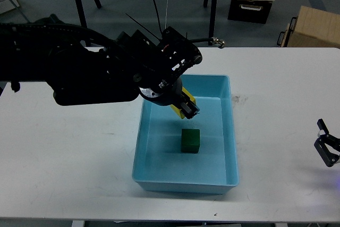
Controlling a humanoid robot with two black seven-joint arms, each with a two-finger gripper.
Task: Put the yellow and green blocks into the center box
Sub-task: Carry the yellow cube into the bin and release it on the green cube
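Observation:
A light blue box [229,126] sits at the middle of the white table. A dark green block [190,140] lies on its floor. My left arm reaches in from the left over the box. Its gripper [186,106] is shut on a yellow block [184,107] and holds it above the box's inside, just above and behind the green block. My right gripper [326,149] is at the right edge of the view, well above the table, open and empty.
The white table [69,152] spreads to both sides of the box. Behind it on the floor are black stand legs [212,3], a black case with a white box on top [251,3] and a wooden cabinet [313,27].

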